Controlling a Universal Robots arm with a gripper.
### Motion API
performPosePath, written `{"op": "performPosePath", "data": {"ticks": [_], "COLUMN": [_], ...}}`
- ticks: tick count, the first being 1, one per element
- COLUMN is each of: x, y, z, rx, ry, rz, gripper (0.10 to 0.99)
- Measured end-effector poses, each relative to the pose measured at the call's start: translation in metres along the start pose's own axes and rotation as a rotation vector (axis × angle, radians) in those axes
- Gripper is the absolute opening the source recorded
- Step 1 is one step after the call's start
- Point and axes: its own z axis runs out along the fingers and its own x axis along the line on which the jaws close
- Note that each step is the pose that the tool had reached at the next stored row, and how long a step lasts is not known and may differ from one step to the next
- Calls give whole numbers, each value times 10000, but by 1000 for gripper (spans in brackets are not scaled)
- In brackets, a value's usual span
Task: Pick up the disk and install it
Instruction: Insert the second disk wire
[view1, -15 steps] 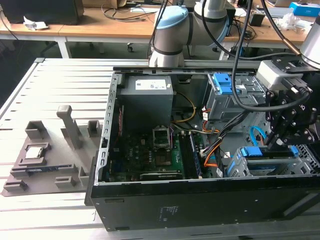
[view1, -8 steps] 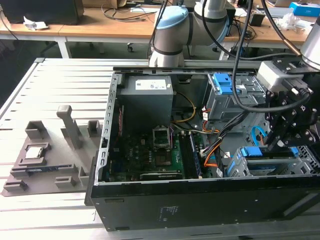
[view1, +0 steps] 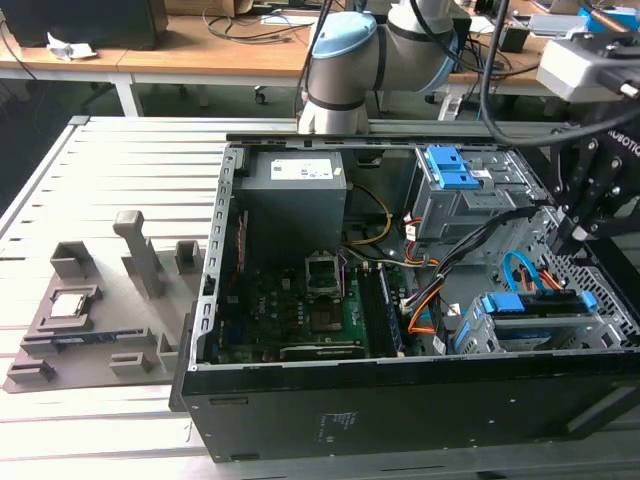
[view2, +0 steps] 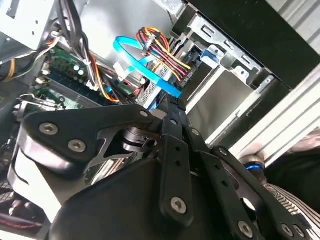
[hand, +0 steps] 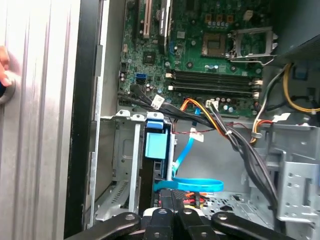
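The disk (view1: 530, 305), framed by its blue bracket, lies in the drive bay at the front corner of the open computer case (view1: 400, 420), on the exterior view's right. In the first wrist view the disk (hand: 154, 145) stands edge-on between the bay's metal rails. My gripper (view1: 572, 238) hangs over that corner of the case, just above and behind the disk. In both wrist views its black fingers are pressed together with nothing between them. The gripper (hand: 173, 201) sits close to the disk's rear end, beside a blue data cable (hand: 189, 185). From the other side, the gripper (view2: 172, 103) points at the same cable (view2: 145, 67).
A blue-topped grey drive cage (view1: 455, 185), a power supply (view1: 292, 185) and the motherboard (view1: 300, 300) fill the case, with cable bundles (hand: 240, 145) crossing near the bay. A grey fixture with a small CPU chip (view1: 70, 303) lies on the exterior view's left. A fingertip (hand: 4, 65) rests on the table.
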Motion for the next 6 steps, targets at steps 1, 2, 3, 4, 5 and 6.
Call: {"op": "performPosePath", "data": {"ticks": [1, 2, 3, 4, 5, 6], "x": [0, 0, 0, 0, 0, 0], "y": [0, 0, 0, 0, 0, 0], "z": [-9, -9, -9, -10, -11, -12], "rx": [0, 1, 0, 0, 0, 0], "ry": [1, -2, -4, -1, -1, -1], "rz": [0, 0, 0, 0, 0, 0], "gripper": [106, 106, 106, 106, 106, 106]}}
